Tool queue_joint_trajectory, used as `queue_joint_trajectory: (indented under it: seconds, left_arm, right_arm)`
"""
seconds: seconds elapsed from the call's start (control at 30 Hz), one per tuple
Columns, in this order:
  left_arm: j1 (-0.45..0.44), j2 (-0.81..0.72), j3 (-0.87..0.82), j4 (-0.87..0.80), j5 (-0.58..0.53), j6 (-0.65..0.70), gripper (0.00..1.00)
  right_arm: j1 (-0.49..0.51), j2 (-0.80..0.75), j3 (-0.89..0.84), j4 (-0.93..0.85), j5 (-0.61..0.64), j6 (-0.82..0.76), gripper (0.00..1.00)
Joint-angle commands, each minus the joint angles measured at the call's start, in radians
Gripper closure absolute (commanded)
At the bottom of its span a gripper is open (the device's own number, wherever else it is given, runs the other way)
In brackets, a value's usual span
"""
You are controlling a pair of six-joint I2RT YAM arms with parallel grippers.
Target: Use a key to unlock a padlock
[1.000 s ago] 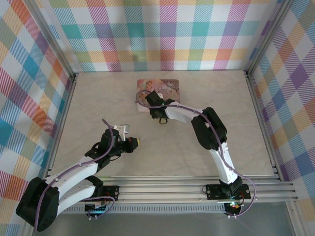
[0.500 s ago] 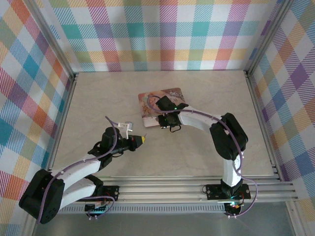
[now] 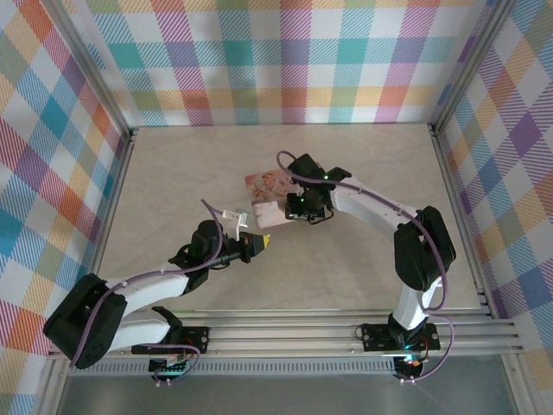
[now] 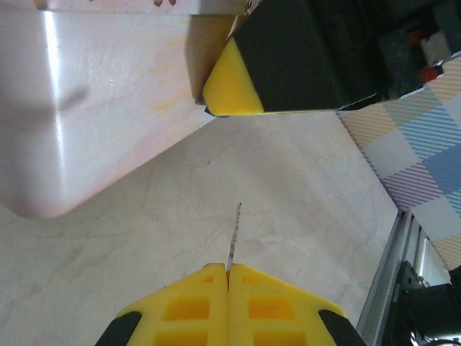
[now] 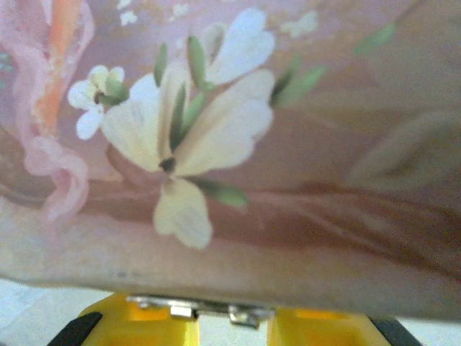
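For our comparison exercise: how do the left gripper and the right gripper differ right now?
The left gripper pinches a thin key, jaws pressed together; the right gripper's jaws stand apart against the pink tin. The left gripper sits nearer the table's front edge than the right gripper. Both have yellow fingertips.

The table (image 3: 173,164) lay bare along its far edge and both sides. Near the middle the pink tin (image 3: 266,188) blocked the way, the right arm (image 3: 380,207) arcing in from the near edge's right end, the left arm (image 3: 155,290) from its left end. A narrow bare gap parted tin and left gripper (image 3: 262,243).
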State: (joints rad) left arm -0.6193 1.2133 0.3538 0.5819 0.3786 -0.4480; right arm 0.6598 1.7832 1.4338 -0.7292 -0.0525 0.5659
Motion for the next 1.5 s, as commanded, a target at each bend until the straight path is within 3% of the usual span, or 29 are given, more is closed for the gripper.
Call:
queue_joint_trajectory:
  seconds: [0.0, 0.53, 0.83, 1.47]
  left_arm:
    - [-0.016, 0.043, 0.015, 0.151, -0.031, 0.015, 1.00]
    - [-0.068, 0.171, 0.071, 0.314, -0.121, 0.012, 1.00]
    - [-0.068, 0.242, 0.091, 0.402, -0.144, -0.078, 1.00]
    - [-0.047, 0.385, 0.136, 0.532, -0.075, -0.213, 1.00]
  right_arm:
    - [-0.026, -0.018, 0.064, -0.068, -0.100, 0.025, 1.00]
    - [-0.069, 0.034, 0.202, -0.130, -0.214, 0.070, 1.00]
    - [-0.069, 0.035, 0.174, -0.078, -0.248, 0.139, 1.00]
    - [-0.082, 0.022, 0.139, -0.049, -0.266, 0.144, 1.00]
